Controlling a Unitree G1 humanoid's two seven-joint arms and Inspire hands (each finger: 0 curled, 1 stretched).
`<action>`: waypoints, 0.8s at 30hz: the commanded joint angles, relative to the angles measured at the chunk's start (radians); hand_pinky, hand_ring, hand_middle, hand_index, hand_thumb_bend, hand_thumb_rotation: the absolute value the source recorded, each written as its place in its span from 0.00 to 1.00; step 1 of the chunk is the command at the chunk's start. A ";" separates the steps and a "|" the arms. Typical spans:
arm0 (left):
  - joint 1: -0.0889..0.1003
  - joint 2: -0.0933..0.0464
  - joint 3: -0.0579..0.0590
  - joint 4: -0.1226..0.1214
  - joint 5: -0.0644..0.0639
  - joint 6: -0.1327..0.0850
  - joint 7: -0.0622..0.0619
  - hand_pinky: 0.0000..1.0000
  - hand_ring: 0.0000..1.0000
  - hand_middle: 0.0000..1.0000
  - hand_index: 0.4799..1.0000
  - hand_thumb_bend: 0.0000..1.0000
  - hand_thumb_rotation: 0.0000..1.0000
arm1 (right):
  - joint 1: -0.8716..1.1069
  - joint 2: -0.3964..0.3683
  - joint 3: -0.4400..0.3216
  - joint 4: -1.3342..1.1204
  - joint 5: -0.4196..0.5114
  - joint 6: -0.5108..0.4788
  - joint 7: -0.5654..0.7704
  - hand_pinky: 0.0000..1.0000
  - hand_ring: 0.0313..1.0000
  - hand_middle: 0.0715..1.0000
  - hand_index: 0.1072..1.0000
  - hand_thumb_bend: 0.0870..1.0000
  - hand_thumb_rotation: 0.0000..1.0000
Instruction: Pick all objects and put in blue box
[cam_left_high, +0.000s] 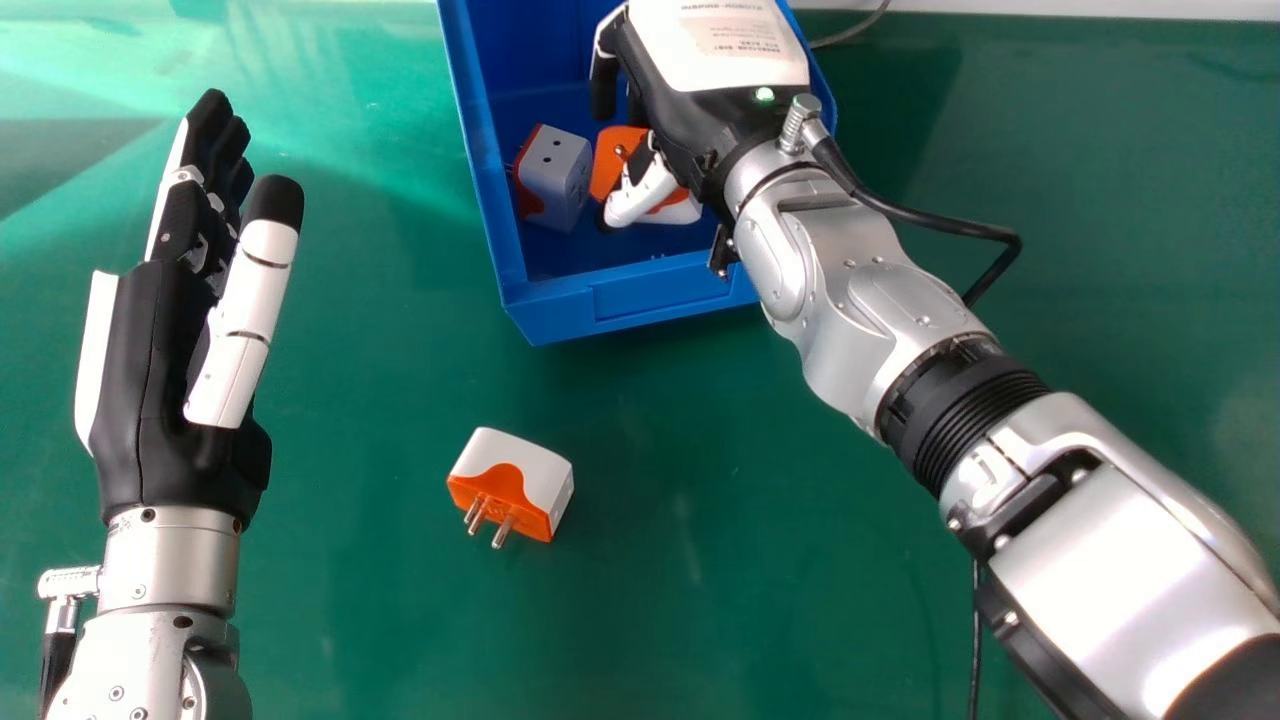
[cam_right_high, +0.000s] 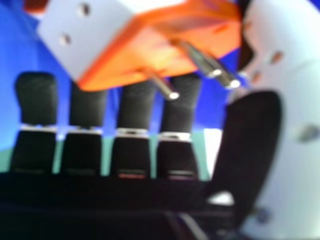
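Adapters lie both on the green counter (cam_left_high: 370, 600) and within the walls of the blue box (cam_left_high: 650, 300). A white and orange adapter (cam_left_high: 530, 465) sits alone on the counter, on the robot's side of the box and well apart from it, with metal pins sticking out of its orange face toward the robot. Inside the box, near its left wall, is a pale adapter (cam_left_high: 562, 180) with an orange-red end and small round holes in the side that shows. Just to its right, partly hidden by the right hand (cam_left_high: 690, 125), is an orange and white adapter (cam_left_high: 680, 212).

That hand reaches over the box, with the thumb lying across part of the orange and white adapter. In the right hand view, the fingers (cam_right_high: 32, 100) are mostly closed, and an adapter with metal pins lies across some of the fingertips, between them and the thumb (cam_right_high: 295, 95). Whether it rests any weight on the hand, I cannot tell.

The left hand (cam_left_high: 150, 390) is at the left of the head view, held open with its fingers nearly straight and its thumb apart from them, well away from the adapters. A black cable (cam_left_high: 950, 228) loops from the right wrist, and a thin grey cable (cam_left_high: 850, 35) shows beyond the box, near the far edge of the counter.
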 joint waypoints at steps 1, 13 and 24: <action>-0.003 -0.003 -0.005 -0.032 -0.004 -0.006 0.004 1.00 1.00 0.98 0.91 0.64 0.68 | -0.045 -0.001 -0.005 -0.022 0.003 0.013 0.007 0.31 0.37 0.43 0.44 0.45 0.10; -0.009 -0.008 0.001 -0.028 -0.018 -0.007 -0.005 1.00 1.00 0.98 0.92 0.64 0.68 | -0.040 0.001 0.000 -0.037 -0.005 0.044 0.011 0.45 0.52 0.57 0.51 0.48 0.45; -0.015 -0.006 0.002 -0.030 -0.020 0.000 -0.003 1.00 1.00 0.98 0.92 0.64 0.67 | -0.035 -0.001 0.002 -0.062 0.000 0.070 0.033 0.51 0.58 0.64 0.58 0.51 0.52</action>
